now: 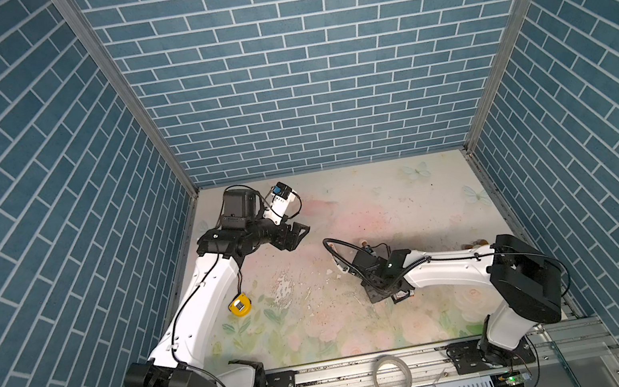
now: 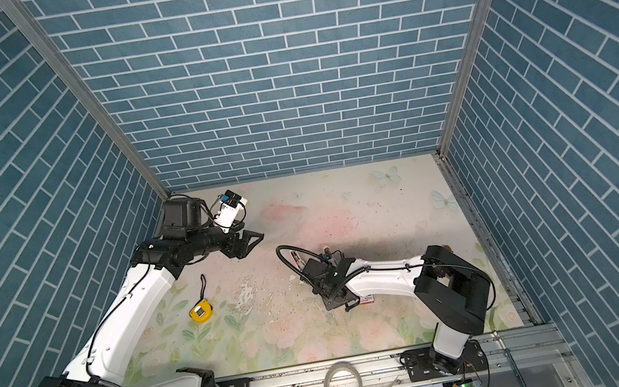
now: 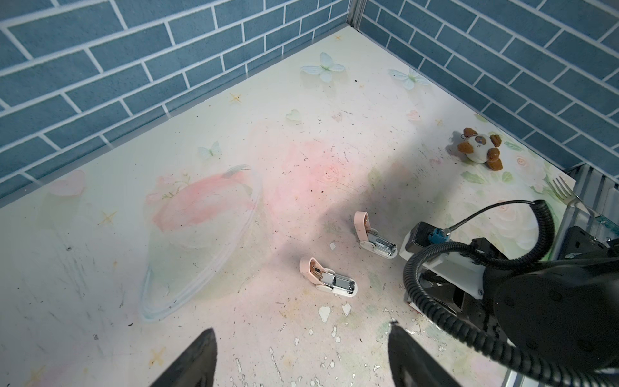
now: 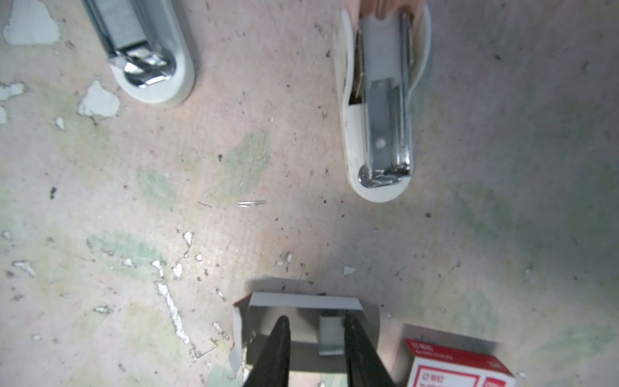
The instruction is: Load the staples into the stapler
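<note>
Two pink-and-white staplers lie with their tops swung open, one (image 3: 330, 278) nearer the left arm and one (image 3: 373, 234) farther off; the right wrist view shows their metal channels (image 4: 382, 110) (image 4: 144, 50). A small grey block of staples (image 4: 331, 336) lies in an open grey cardboard tray (image 4: 301, 300). My right gripper (image 4: 316, 320) reaches down into that tray, jaws partly apart, the staples resting against one finger and clear of the other. My left gripper (image 3: 301, 326) hovers open and empty at the back left (image 1: 299, 232).
A red-and-white staple box (image 4: 455, 365) stands right beside the tray. A loose staple (image 4: 251, 203) lies on the mat. A yellow tape measure (image 1: 240, 305) sits by the left arm. A plush toy (image 3: 480, 149) and a fork (image 3: 566, 192) lie near the right wall.
</note>
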Controlling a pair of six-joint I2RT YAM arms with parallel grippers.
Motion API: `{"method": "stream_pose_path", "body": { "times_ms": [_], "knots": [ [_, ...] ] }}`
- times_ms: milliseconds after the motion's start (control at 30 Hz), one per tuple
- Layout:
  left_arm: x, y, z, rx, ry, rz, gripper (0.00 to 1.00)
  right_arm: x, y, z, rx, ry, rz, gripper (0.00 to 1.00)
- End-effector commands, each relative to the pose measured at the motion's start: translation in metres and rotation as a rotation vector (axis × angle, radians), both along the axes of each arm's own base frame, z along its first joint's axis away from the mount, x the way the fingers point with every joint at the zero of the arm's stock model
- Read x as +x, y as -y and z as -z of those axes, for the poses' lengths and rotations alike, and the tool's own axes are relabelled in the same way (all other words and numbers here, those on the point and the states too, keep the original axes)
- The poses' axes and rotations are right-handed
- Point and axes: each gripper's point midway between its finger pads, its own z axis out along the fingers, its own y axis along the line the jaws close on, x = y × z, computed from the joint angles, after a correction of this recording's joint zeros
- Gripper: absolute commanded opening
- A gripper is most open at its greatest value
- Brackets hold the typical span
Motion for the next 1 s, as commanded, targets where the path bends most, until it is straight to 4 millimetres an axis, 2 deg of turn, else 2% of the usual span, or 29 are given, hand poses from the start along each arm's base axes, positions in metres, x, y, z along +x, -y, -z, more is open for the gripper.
{"method": "stream_pose_path", "body": {
  "times_ms": [0,967],
  "knots": [
    [-0.004,0.002,-0.002,-0.013,0.002,0.008,0.81,-0.004,0.001,0.003,-0.005,-0.011,0.009,0.30],
    [-0.004,0.001,-0.001,-0.012,0.005,0.004,0.82,-0.009,0.007,0.017,-0.040,-0.040,0.003,0.23]
  ]
}}
